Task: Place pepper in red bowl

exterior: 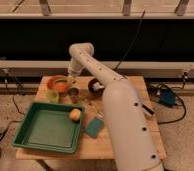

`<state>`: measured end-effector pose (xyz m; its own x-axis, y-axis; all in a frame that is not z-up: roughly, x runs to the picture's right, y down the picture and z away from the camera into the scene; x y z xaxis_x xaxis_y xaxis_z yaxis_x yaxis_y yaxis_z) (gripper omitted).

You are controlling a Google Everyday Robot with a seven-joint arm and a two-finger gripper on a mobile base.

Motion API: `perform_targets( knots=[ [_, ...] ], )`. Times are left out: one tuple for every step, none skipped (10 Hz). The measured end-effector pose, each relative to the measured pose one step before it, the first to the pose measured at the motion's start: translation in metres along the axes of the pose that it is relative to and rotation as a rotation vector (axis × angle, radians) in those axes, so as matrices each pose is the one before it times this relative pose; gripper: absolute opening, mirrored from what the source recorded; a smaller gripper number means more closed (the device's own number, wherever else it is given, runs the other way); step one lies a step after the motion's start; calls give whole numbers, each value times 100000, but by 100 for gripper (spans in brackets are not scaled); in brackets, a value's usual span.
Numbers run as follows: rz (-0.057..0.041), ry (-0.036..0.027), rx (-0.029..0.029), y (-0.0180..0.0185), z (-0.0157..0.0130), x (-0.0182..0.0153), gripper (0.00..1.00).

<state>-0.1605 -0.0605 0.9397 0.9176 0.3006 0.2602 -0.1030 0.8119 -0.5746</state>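
The red bowl (56, 83) sits at the back left of the wooden table (135, 82), shallow and orange-red. My gripper (71, 80) hangs at the end of the white arm, right at the bowl's right rim and low over the table. I cannot make out the green pepper; it may be hidden in or under the gripper.
A small light-green cup (52, 96) and a dark cup (73, 93) stand in front of the red bowl. A dark bowl (96, 86) sits to the right. A green tray (47, 129) holds an orange fruit (75, 115). A teal sponge (94, 127) lies beside it.
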Motion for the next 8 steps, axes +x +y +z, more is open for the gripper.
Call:
perform_targets(
  knots=[
    [-49, -246, 172, -676, 485, -558, 0],
    [-706, -201, -160, -391, 555, -905, 0],
    [-776, -197, 108, -323, 542, -1043, 0],
    [-911, -130, 244, -48, 538, -1175, 3],
    [-205, -143, 439, -10, 280, -871, 9],
    [-337, -33, 478, 10, 398, -829, 21],
    [-99, -4, 223, -36, 59, -131, 26],
    [291, 238, 458, -2, 73, 10, 39]
  ],
)
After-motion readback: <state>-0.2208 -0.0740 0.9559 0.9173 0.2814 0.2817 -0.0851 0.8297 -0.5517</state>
